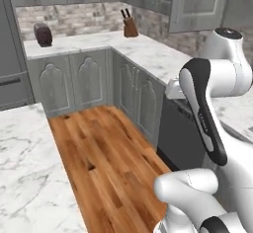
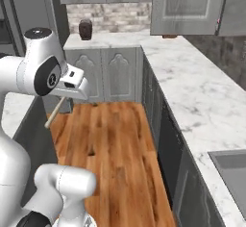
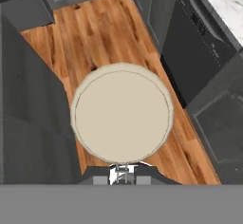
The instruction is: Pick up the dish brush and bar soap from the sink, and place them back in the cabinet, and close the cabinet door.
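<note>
We see the dish brush (image 3: 122, 114) held close before our tool (image 3: 122, 176), its round pale head facing the hand camera, above the wooden floor (image 1: 106, 153). In the right base view its tan handle slants down below the hand. The tool looks clamped on it. The sink (image 2: 230, 170) lies right, on the marble tabletop (image 2: 192, 86).

You have a white marble counter (image 1: 148, 54) wrapping the far corner, carrying a knife block (image 1: 130, 27) and a dark jar (image 1: 43, 34).
</note>
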### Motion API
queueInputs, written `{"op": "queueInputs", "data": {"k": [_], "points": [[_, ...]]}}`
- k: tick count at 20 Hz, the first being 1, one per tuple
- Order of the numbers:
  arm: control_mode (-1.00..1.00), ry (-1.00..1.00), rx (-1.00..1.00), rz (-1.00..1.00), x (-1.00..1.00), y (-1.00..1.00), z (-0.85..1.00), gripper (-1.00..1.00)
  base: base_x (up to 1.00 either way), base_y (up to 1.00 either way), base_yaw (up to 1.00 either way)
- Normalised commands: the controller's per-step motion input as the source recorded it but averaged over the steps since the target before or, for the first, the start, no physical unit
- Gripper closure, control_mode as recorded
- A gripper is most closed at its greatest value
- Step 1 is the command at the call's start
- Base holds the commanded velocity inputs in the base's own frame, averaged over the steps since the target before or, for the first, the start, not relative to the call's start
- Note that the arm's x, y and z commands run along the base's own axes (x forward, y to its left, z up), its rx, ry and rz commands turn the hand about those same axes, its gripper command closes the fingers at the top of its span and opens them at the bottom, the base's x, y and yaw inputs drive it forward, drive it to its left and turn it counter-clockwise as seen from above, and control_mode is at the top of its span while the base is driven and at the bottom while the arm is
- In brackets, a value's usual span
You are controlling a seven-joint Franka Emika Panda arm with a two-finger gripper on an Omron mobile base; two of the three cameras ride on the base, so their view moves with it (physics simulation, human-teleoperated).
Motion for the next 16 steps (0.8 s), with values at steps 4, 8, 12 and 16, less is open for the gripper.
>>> {"op": "queueInputs", "data": {"k": [4,8,12,16], "points": [[1.0,0.0,0.0,0.0,0.0,0.0,0.0,1.0,1.0,0.11,0.13],[1.0,0.0,0.0,0.0,0.0,0.0,0.0,1.0,1.0,0.0,0.2],[1.0,0.0,0.0,0.0,0.0,0.0,0.0,1.0,1.0,-0.03,0.13],[1.0,0.0,0.0,0.0,0.0,0.0,0.0,1.0,1.0,-0.16,0.01]]}}
